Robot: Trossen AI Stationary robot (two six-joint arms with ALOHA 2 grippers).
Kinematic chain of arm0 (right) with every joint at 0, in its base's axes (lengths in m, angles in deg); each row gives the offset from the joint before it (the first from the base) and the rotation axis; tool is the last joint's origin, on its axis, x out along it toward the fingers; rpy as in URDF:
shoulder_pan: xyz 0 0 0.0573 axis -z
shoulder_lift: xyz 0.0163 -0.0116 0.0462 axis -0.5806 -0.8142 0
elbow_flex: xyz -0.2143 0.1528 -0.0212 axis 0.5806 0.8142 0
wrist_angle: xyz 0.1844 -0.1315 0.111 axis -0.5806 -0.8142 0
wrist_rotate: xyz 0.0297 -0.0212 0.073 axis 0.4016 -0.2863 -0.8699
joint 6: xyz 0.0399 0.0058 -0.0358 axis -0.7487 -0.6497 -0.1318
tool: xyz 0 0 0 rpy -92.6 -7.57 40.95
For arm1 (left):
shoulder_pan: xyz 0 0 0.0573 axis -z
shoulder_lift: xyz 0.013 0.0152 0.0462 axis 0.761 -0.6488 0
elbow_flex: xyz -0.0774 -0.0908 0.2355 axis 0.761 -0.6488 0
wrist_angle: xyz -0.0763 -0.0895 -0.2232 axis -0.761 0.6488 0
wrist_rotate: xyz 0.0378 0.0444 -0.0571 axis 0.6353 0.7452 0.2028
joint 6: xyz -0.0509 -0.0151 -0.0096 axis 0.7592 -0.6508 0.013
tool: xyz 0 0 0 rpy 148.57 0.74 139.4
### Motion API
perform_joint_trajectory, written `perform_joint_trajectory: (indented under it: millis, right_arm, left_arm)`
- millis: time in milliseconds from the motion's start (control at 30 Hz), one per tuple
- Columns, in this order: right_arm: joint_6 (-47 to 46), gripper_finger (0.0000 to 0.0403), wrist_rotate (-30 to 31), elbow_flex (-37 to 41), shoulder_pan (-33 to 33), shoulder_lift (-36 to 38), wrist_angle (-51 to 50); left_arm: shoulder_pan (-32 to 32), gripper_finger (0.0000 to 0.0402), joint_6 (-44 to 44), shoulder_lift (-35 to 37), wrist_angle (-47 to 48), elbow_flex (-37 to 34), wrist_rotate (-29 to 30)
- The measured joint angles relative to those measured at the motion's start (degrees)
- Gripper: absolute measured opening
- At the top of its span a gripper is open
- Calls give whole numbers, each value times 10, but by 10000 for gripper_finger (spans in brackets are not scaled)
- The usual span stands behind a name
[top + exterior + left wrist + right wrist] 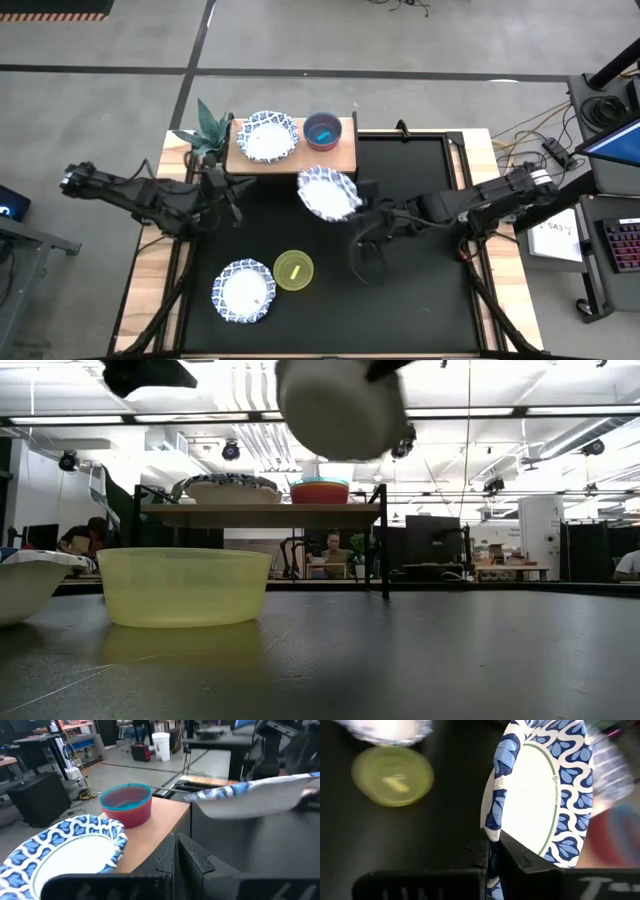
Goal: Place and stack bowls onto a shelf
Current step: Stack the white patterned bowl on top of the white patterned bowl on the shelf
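right claw [352, 205] clamps patterned bowl [328, 193] by its rim, just beside shelf [345, 155]; next, set it on the shelved patterned bowl [266, 136]. left claw [228, 192] state unclear.

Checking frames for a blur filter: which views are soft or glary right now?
Right wrist view: the yellow-green plastic bowl and background are out of focus; the held blue-patterned white bowl is sharp. Low view: that bowl is blurred, ceiling lights glare. Left wrist view: its rim is smeared. High view: even and crisp.
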Motion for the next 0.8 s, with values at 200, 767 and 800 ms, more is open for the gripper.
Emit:
perform_joint_trajectory:
  millis: [200, 767, 800]
  right_arm:
    - [152, 12, 29, -86, 63, -73, 19]
    - [372, 12, 22, -328, 207, -289, 36]
    - [377, 12, 23, -343, 210, -300, 38]
  left_arm:
    - [0, 0, -21, 71, -69, -47, 1]
    - [0, 0, -65, 192, -135, -116, -1]
    - [0, 0, -65, 193, -135, -117, -2]
